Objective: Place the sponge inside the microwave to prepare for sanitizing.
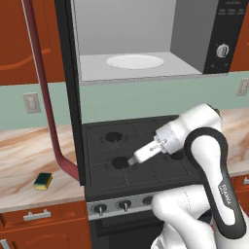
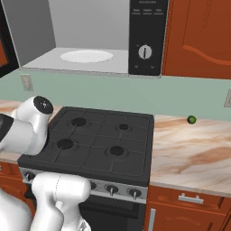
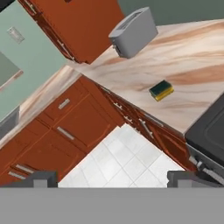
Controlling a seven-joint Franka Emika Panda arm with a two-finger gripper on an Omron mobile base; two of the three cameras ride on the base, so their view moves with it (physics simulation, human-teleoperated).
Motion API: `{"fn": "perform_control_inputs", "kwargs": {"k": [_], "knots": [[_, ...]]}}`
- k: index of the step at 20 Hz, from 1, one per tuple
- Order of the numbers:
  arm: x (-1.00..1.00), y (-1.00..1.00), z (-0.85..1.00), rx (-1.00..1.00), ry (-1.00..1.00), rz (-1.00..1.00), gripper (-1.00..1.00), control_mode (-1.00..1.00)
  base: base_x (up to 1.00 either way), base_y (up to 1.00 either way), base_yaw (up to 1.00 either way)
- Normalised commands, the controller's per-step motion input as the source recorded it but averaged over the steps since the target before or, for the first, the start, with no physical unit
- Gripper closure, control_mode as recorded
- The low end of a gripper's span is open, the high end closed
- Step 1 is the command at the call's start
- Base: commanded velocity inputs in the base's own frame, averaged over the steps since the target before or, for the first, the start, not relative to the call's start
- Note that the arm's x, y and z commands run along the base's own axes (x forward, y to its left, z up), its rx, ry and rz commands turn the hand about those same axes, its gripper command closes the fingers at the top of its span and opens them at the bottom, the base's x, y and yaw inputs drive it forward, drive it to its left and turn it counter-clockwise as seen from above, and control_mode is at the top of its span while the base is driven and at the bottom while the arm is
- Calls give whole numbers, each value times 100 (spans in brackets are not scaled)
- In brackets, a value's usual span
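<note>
The sponge (image 1: 43,181) is a little yellow block with a dark green top, lying on the counter (image 1: 29,160) at the lower left of the left base view. The microwave (image 1: 146,44) stands open at the top, with its white plate (image 1: 134,62) inside. The hand view alone shows a grey toaster (image 3: 133,32) at its top, and the gripper (image 3: 112,179) with its fingers wide apart, holding nothing.

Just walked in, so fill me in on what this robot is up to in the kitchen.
The robot arm is getting ready to move a sponge into the microwave. The microwave door is swung open, showing the white plate inside. The sponge lies on the counter to the left of the stove, untouched. The gripper is open and empty, above the floor, with the sponge ahead of it and a toaster further back on that counter.
</note>
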Motion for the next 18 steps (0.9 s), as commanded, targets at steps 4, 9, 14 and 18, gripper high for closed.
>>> {"fn": "perform_control_inputs", "kwargs": {"k": [4, 9, 14, 18], "knots": [[41, 49, -51, -10, -8, -11, -100, -100, 0, 0, 0], [32, 56, -32, -7, -12, -13, -100, -100, 0, 0, 0], [35, 41, -29, -4, -3, -21, -100, -100, 0, 0, 0], [34, 38, -25, 0, -1, -16, -100, -100, 0, 0, 0]]}}
